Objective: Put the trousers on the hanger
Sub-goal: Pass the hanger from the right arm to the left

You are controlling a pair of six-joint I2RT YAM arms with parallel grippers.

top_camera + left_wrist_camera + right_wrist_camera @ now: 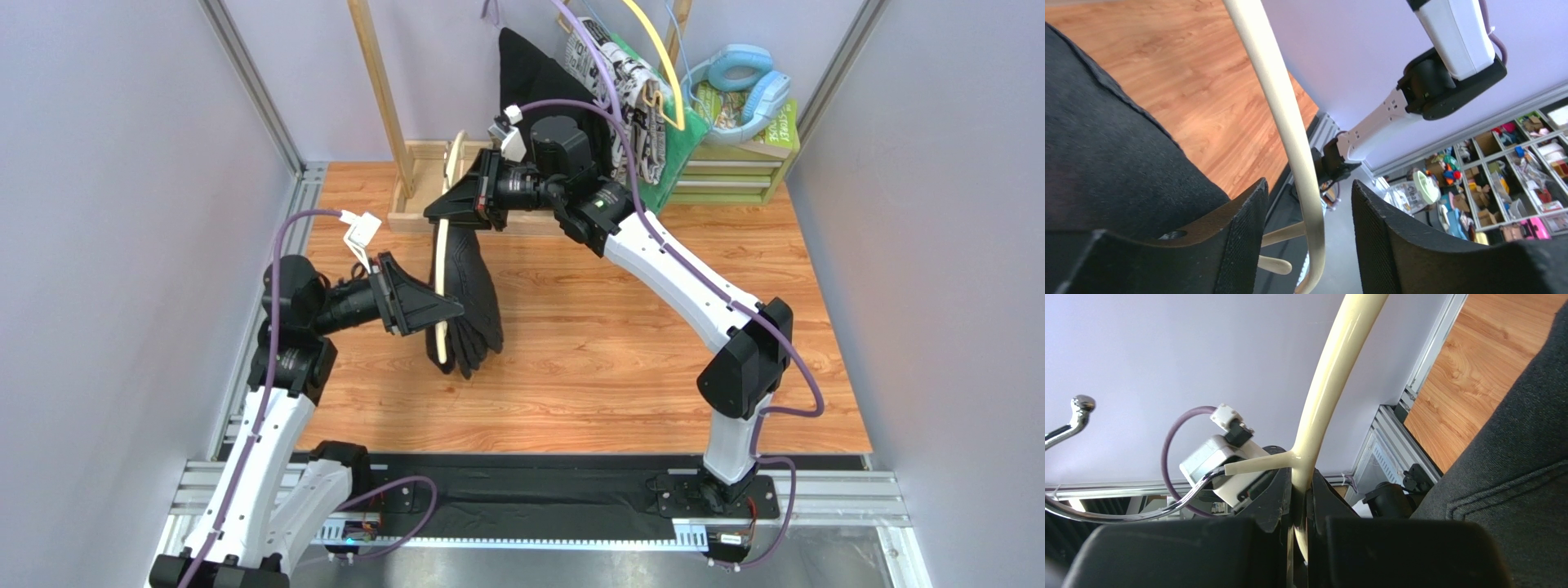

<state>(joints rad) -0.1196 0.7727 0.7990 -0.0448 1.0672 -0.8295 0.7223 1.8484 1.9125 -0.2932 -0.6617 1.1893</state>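
Top external view: the trousers [472, 294] hang as a dark, bunched fold against the hanger [438, 276]. Their lower end hangs above the wooden surface [638, 368], left of centre. The hanger stands on edge, running from 12 to 6 o'clock, with the fabric touching its 3 o'clock side. No view shows whether a trouser leg passes through the hanger's triangle.

The right pincer [476, 202] sits at 12 o'clock of the trousers. In the right wrist view its fingers [1272, 502] are pressed together on the hanger [1330, 380], and the trouser fabric [1511, 478] lies just beside them at 3 o'clock.

The left pincer [427, 312] sits at 9 o'clock of the trousers' lower end. In the left wrist view its fingers [1241, 245] stand apart. The hanger bar [1290, 135] passes between them with a gap on each side, so nothing is gripped.

Status, as a judgement: the task is partly done.
- Done: the hanger is raised and supported, and the trousers are brought against it.
- Left: the trousers are not yet seen laid evenly across the bar, and neither is released.
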